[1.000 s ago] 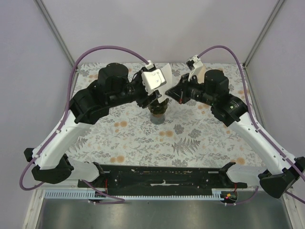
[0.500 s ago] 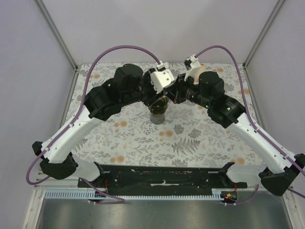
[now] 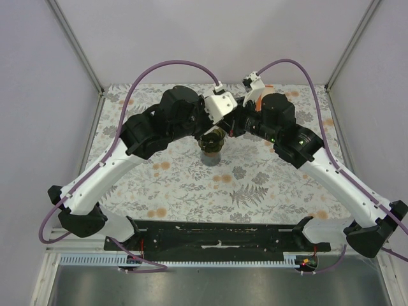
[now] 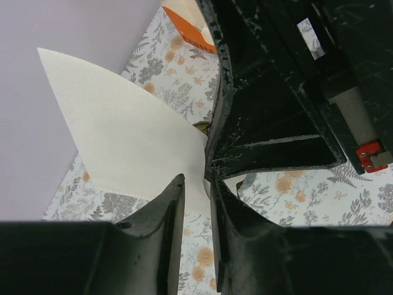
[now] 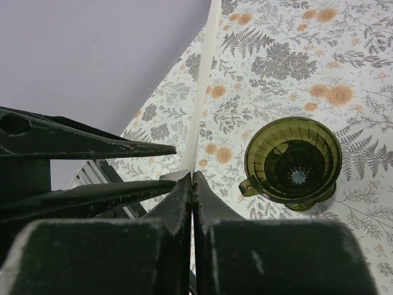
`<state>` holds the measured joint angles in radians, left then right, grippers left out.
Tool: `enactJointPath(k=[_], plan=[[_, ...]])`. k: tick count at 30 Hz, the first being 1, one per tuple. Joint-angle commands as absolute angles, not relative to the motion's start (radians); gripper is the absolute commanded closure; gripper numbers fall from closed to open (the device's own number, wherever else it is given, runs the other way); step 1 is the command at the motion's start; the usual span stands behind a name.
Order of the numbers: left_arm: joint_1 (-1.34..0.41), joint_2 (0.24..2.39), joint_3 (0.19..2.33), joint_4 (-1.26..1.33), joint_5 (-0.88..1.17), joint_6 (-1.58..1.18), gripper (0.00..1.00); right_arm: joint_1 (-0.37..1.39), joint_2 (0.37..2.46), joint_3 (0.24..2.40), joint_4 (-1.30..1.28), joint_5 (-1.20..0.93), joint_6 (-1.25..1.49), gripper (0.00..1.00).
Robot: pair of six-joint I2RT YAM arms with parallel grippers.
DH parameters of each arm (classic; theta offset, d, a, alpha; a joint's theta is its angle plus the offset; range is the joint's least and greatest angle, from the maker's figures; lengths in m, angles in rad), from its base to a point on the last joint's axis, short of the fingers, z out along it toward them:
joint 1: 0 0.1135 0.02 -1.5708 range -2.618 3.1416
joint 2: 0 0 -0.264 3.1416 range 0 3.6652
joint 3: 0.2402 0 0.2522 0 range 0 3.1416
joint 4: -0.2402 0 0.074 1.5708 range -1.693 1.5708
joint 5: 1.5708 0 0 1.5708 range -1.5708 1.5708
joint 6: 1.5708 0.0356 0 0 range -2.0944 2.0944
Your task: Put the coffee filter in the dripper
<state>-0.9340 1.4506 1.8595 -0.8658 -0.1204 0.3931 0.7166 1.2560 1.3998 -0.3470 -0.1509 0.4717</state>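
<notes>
Here, filter (image 4: 123,123): white paper, folded flat, held aloft over the table (image 5: 368,74); not yet in the dripper.
Right gripper (image 5: 193,184): fingers pressed together on one edge of the filter; the paper is seen edge-on, running away from the tips.
Left gripper (image 4: 196,182): set narrow, with the paper passing through the gap; whether it is pinched cannot be told.
Dripper (image 5: 293,161): upright on a clear glass on the table, mouth up, nothing seen inside.
Key relation: in the right wrist view the dripper lies below and to the right of the closed tips, apart from the paper; in the top view it sits just nearside of where both grippers meet.
Nearer arm: neither clearly; both are judged about equally near.
Next move (judged): filter to be opened into a cone, carried over the mouth and lowered point down.
</notes>
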Motion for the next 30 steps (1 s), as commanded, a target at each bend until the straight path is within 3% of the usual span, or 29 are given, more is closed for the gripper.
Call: enactJointPath(k=[1,3,4,11,23,24,27,30], plan=[[-0.94,1.453,1.893,-0.859,-0.182,0.36,0.81,0.723,1.25,1.45,-0.302,-0.14,0.472,1.0],[-0.94,1.451,1.89,-0.858,-0.193,0.359,0.97,0.721,1.249,1.445,-0.302,-0.135,0.469,1.0],[-0.94,1.448,1.888,-0.854,-0.205,0.362,0.98,0.721,1.249,1.437,-0.304,-0.127,0.466,1.0],[-0.94,1.427,1.89,-0.763,-0.414,0.442,0.98,0.669,1.224,1.361,-0.291,-0.066,0.483,1.0],[-0.959,1.43,1.878,-0.811,-0.282,0.445,0.98,0.664,1.259,1.35,-0.156,-0.12,0.494,1.0],[-0.957,1.43,1.881,-0.807,-0.282,0.434,0.95,0.664,1.259,1.351,-0.16,-0.118,0.494,1.0],[-0.959,1.44,1.896,-0.796,-0.276,0.388,0.7,0.664,1.261,1.347,-0.163,-0.124,0.505,1.0],[-0.959,1.457,1.913,-0.798,-0.261,0.342,0.54,0.669,1.266,1.353,-0.167,-0.127,0.514,1.0]])
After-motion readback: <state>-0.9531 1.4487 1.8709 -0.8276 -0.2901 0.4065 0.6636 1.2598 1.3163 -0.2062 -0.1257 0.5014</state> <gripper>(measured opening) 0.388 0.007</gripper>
